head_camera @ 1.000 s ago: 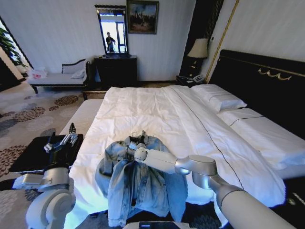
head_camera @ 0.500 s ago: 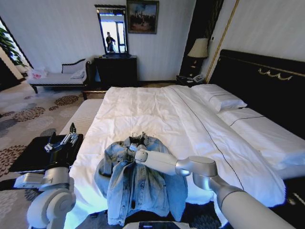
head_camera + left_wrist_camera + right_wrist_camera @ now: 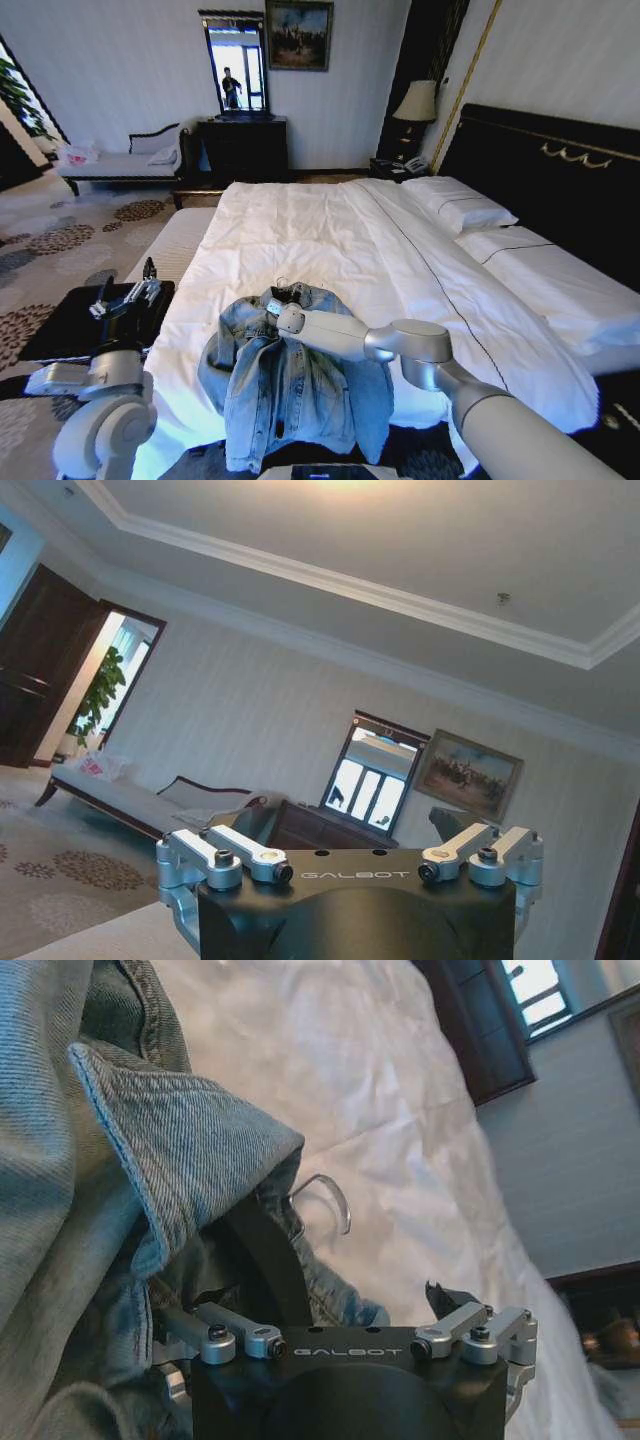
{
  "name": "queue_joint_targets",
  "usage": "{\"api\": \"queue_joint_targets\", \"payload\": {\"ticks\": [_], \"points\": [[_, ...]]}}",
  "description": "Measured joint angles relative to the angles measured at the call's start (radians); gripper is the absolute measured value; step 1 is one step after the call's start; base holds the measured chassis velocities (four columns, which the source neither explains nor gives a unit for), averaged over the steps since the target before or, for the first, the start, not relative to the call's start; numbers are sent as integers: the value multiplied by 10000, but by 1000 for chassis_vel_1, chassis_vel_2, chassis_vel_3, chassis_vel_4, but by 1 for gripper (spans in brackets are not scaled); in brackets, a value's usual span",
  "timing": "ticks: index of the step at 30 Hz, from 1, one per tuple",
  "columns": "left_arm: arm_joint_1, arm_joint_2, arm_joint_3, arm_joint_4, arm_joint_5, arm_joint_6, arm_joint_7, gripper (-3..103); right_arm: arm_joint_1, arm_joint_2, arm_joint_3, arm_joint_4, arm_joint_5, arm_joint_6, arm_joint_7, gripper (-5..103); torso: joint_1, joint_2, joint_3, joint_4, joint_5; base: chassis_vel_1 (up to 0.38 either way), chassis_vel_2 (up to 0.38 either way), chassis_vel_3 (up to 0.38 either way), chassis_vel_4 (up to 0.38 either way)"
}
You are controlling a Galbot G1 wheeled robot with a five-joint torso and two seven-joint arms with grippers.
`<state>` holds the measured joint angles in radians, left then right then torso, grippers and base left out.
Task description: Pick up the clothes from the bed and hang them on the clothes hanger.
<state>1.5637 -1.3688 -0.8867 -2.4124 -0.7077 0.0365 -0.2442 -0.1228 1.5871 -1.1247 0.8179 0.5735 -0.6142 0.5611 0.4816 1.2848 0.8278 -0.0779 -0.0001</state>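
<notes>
The light blue denim clothes (image 3: 290,385) lie spread at the foot of the bed (image 3: 330,230), collar toward the dresser. The clothes hanger sits inside the collar, its slim hook (image 3: 283,284) (image 3: 328,1200) poking out onto the white duvet. My right arm reaches across the jacket, and the right gripper (image 3: 281,308) (image 3: 345,1295) is at the collar, open. One black arm of the hanger (image 3: 268,1260) runs down between its fingers, and denim folds hide one finger. My left gripper (image 3: 127,290) (image 3: 350,818) is open, raised beside the bed's left edge and holding nothing.
A low black table (image 3: 55,325) stands left of the bed under my left arm. Farther back are a chaise (image 3: 120,165), a dark dresser with a mirror (image 3: 245,145) and a nightstand with a lamp (image 3: 415,105). Patterned carpet lies to the left.
My right gripper has shifted slightly left at the collar, and the collar and hook moved a little with it. The left gripper has barely shifted.
</notes>
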Motion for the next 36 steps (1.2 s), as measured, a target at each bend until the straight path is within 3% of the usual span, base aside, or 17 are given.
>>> {"api": "queue_joint_targets", "payload": {"ticks": [13, 15, 20, 22, 26, 28, 31, 36], "points": [[-9, 12, 3, 4, -20, -22, 0, 100, -136, 227, 126, -1111, -377, 125, -108, 101, 0, 0, 0, -1, 1, 0, 0, 0, 0], [-8, 3, 10, 5, -16, -24, 0, 100, -136, 226, 156, -1170, -426, 152, -165, 97, 0, 0, 0, 0, 0, 0, 0, 0, 0], [3, -55, 41, 2, 41, -27, 0, 100, -250, 219, 296, -1523, -853, 665, -308, 71, 0, 0, 0, 0, 1, 0, 0, 0, 0], [7, -63, 47, -3, 53, -28, 0, 100, -274, 218, 314, -1558, -908, 730, -309, 71, 1, 0, 0, -1, 1, 0, 0, 0, 0], [18, -83, 52, -29, 99, -28, 0, 100, -330, 214, 371, -1566, -1144, 889, -244, 49, 0, 0, 0, -2, 1, 0, 0, 0, 0], [21, -84, 45, -40, 101, -28, 0, 100, -330, 209, 387, -1544, -1280, 943, -196, 49, 0, 1, 0, -2, 0, 0, 0, 0, 0], [34, -84, 25, -59, 103, -28, 0, 100, -269, 23, 431, -1314, -1778, 1144, -36, 33, 0, 0, 0, 1, 1, 0, 0, 0, 0], [38, -57, 7, -94, 102, -28, -3, 100, -37, -428, 528, -825, -2393, 1330, 253, 23, 1, 0, 0, -2, 2, 0, 0, 0, 0]]}}
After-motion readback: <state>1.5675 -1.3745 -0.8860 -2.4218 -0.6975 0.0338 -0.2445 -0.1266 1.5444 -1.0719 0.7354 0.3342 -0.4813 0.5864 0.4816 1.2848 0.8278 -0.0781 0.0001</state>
